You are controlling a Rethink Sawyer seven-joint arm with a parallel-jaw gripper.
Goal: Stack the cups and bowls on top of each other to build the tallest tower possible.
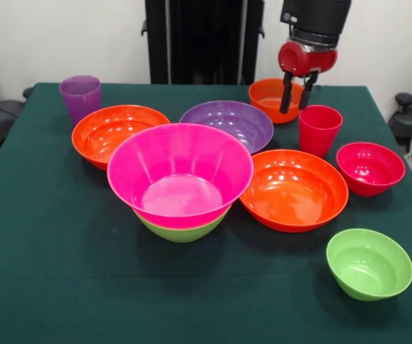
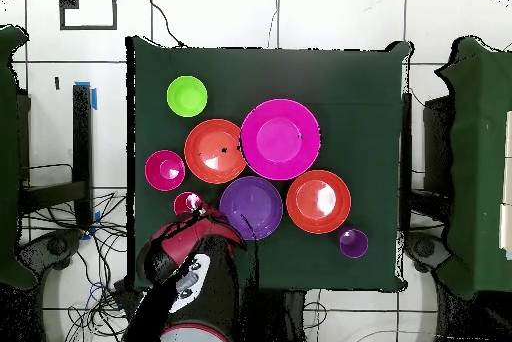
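A tower of two stands in the middle: a wide hot pink bowl nested in a lime green bowl. My gripper hangs open and empty at the far right, over a small orange bowl and just behind the red-pink cup. The purple cup stands at the far left. Loose bowls: two wide orange ones, a purple one, a small red-pink one and a small lime green one.
The dark green tablecloth covers the whole table. The black pedestal stands behind the far edge. In the overhead view my arm hides the small orange bowl. Cables and other tables lie around the table.
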